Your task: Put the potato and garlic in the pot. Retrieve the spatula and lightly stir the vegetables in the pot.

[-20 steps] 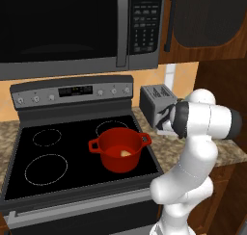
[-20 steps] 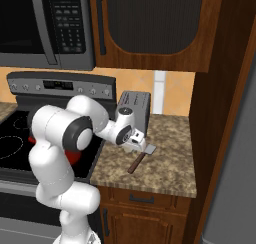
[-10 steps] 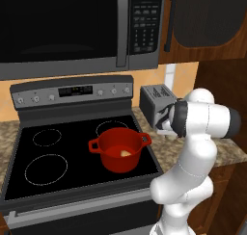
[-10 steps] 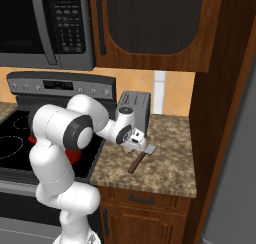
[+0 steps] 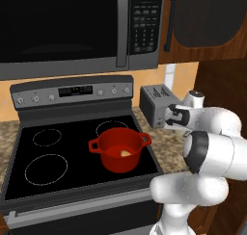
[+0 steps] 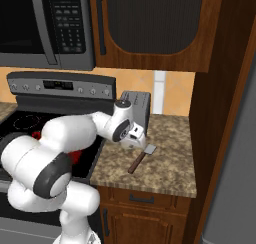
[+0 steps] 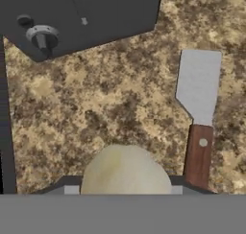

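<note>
The grey band is cutting off the garlic's (image 7: 126,168) lower half and the fingertips, and the spatula's (image 7: 198,113) handle end. The arm is hiding most of the pot (image 6: 75,155) from the right. The toaster (image 7: 81,15) is running off the top edge.

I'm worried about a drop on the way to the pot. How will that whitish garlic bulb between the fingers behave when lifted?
The garlic looks round and smooth, so it may slip or turn in the gripper, whose tips flank it. It is small, so probably light. Let go on the flat counter, it would likely roll, perhaps toward the spatula.
</note>
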